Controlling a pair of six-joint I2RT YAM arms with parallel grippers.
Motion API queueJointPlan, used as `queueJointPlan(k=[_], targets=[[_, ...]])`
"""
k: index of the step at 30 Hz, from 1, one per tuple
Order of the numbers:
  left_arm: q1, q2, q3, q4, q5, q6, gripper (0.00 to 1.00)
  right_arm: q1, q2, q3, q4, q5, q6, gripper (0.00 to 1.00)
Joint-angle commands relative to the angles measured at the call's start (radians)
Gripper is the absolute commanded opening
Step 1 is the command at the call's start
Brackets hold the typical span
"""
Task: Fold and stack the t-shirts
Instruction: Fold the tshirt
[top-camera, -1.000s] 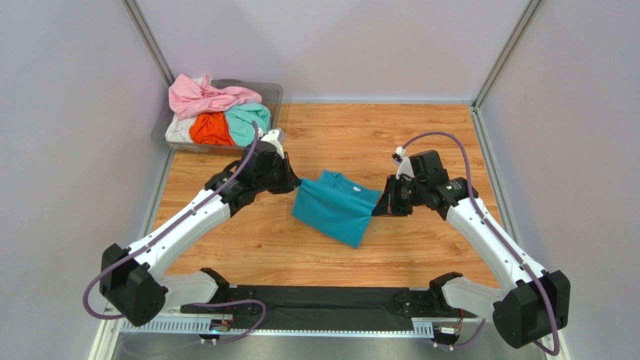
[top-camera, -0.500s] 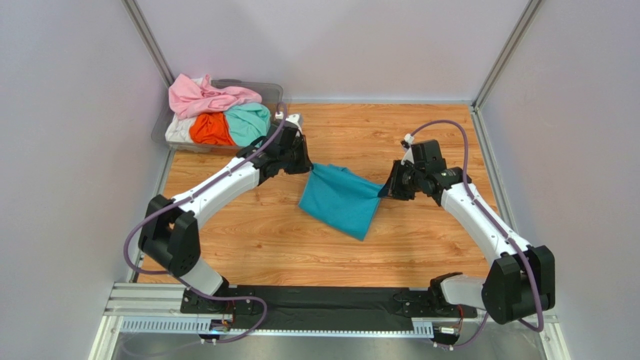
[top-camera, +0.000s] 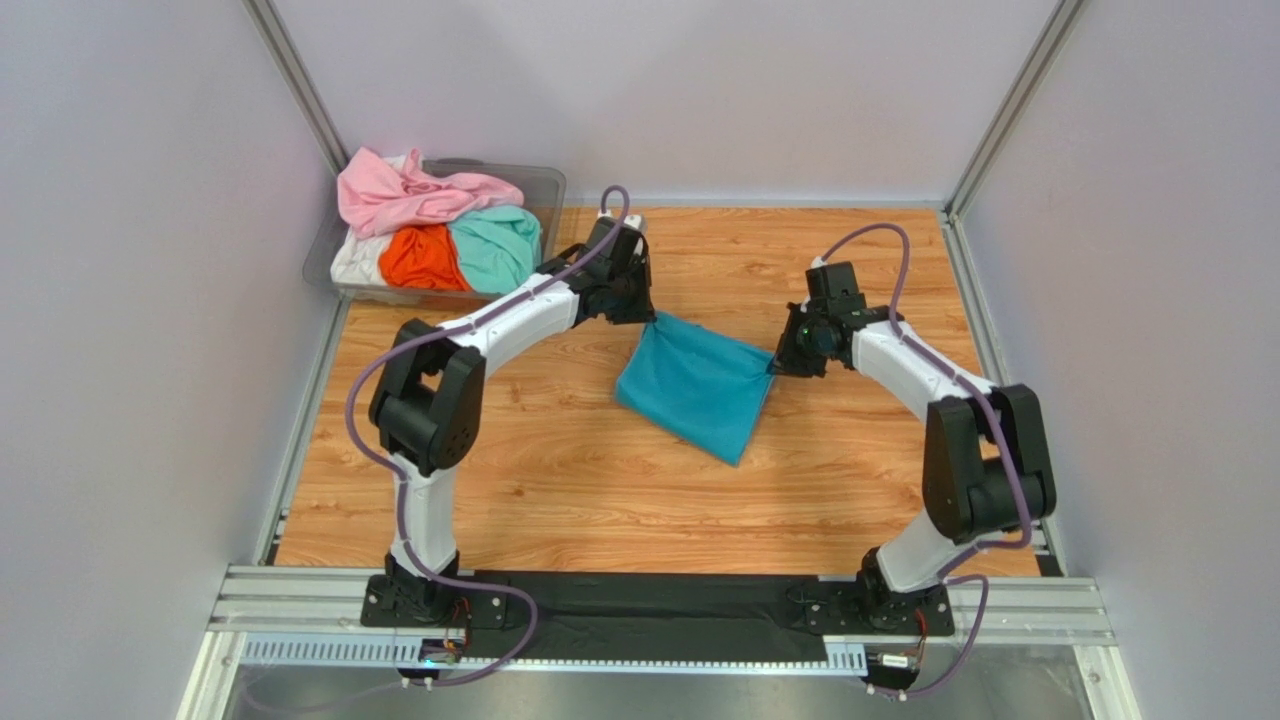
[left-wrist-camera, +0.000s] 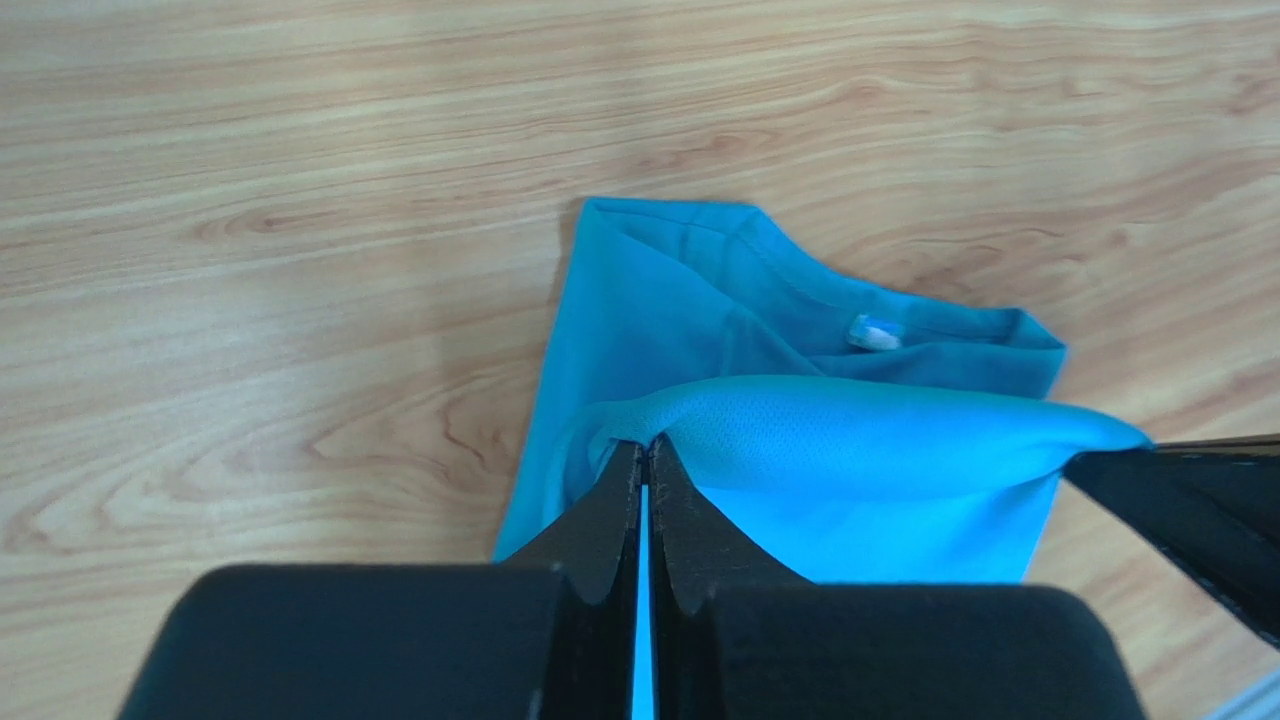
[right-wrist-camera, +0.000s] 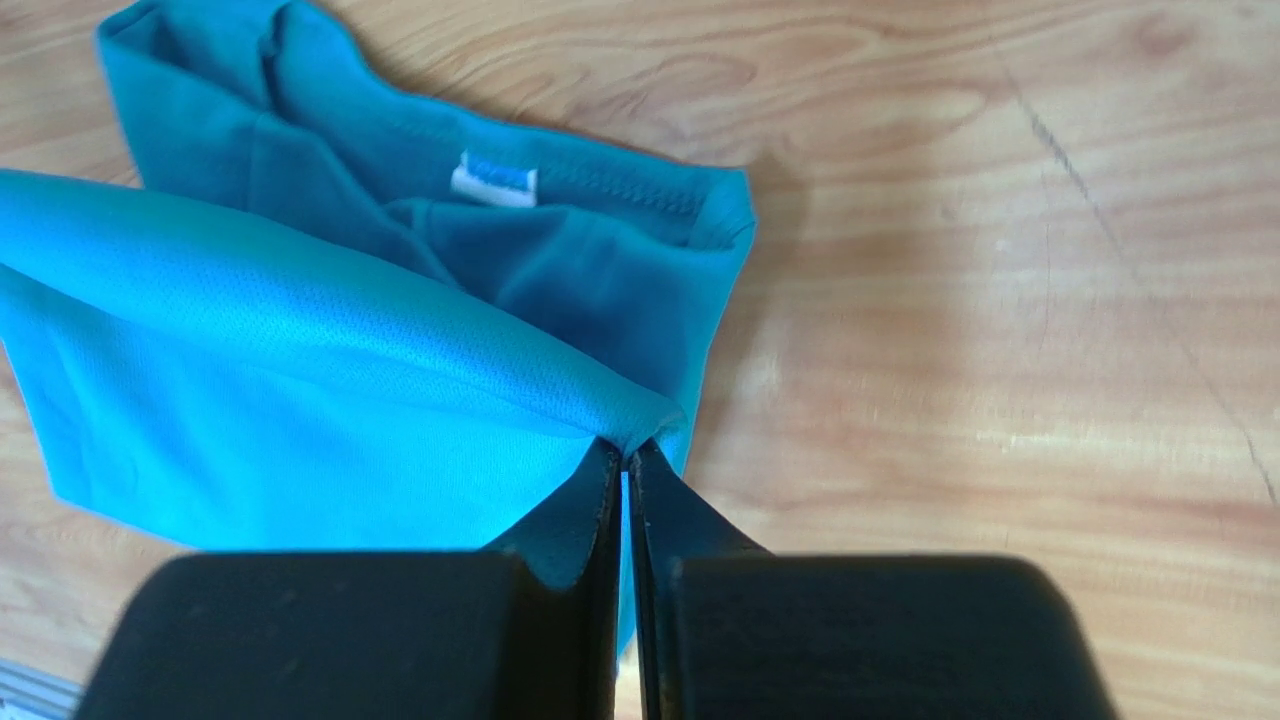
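Observation:
A teal-blue t-shirt (top-camera: 700, 387) lies partly folded on the wooden table, its lifted edge stretched between both grippers. My left gripper (top-camera: 651, 318) is shut on the shirt's far-left corner (left-wrist-camera: 661, 428). My right gripper (top-camera: 775, 365) is shut on the right corner (right-wrist-camera: 624, 420). Under the raised fold, the collar with its white label (right-wrist-camera: 496, 180) rests on the table. Pink (top-camera: 406, 192), orange (top-camera: 421, 258), mint green (top-camera: 499, 243) and white (top-camera: 355, 263) t-shirts are heaped at the back left.
A clear plastic tub (top-camera: 544, 188) holds the heap of shirts in the back-left corner. Grey walls and metal rails (top-camera: 984, 323) border the wooden table (top-camera: 511, 465). A black base bar (top-camera: 646, 608) runs along the near edge.
Both arms have carried the teal shirt's held edge away from the bases toward the far side of the table, folding it over the rest; the shirt has shifted slightly right and back.

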Motion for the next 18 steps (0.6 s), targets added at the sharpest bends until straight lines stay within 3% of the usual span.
queueJointPlan(k=[1,9,10,11,12,13,14,16,17,18], targets=[[0.017,0.062,0.056,-0.013,-0.013,0.029,0.0,-0.008,0.083,0.073,0.062,0.037,-0.018,0.0],[0.024,0.168,0.133,-0.019,0.031,0.053,0.01,-0.013,0.179,0.119,0.074,0.131,-0.001,0.01],[0.026,0.165,0.134,-0.025,0.031,0.063,0.09,-0.014,0.186,0.137,0.073,0.131,-0.005,0.04],[0.026,0.161,0.134,-0.026,0.037,0.07,0.15,-0.016,0.194,0.154,0.058,0.124,-0.01,0.19],[0.026,0.153,0.134,-0.024,0.045,0.078,0.23,-0.016,0.2,0.169,0.044,0.115,-0.017,0.25],[0.026,0.136,0.134,-0.025,0.057,0.089,0.4,-0.016,0.196,0.192,0.035,0.114,-0.018,0.28],[0.026,0.125,0.136,-0.026,0.063,0.093,0.46,-0.016,0.185,0.199,0.03,0.109,-0.019,0.3],[0.026,0.093,0.14,-0.033,0.08,0.098,0.69,-0.016,0.133,0.199,0.03,0.091,-0.027,0.35],[0.026,0.079,0.139,-0.035,0.085,0.093,0.8,-0.016,0.113,0.197,0.03,0.056,-0.025,0.45],[0.026,0.056,0.139,-0.044,0.103,0.093,0.84,-0.014,0.069,0.191,0.031,0.036,-0.025,0.5]])
